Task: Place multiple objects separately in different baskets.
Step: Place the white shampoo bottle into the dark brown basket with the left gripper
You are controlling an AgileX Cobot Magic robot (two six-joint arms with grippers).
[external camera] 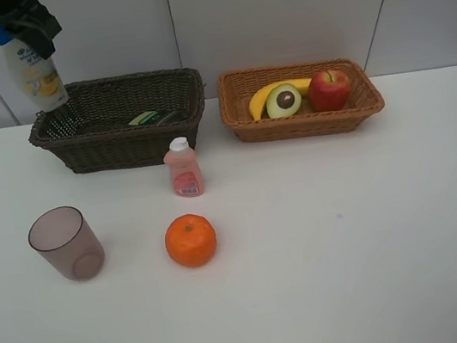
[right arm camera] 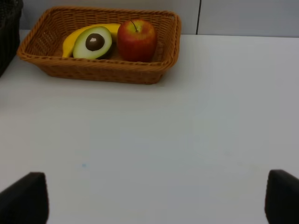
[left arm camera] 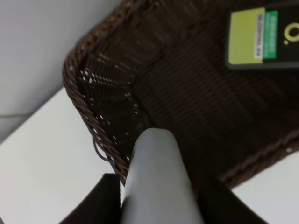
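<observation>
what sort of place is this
Probably a robot lab bench, not a home: bare white table, plain panelled wall, and an end effector holding a bottle above a dark basket.

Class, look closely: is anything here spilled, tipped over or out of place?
Nothing looks spilled or damaged. The green bottle lies flat in the dark basket, and the orange sits on the table, outside the tan basket.

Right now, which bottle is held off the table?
The white shampoo bottle, in the left gripper; the pink bottle stands on the table, the dark green bottle lies in the brown basket.
</observation>
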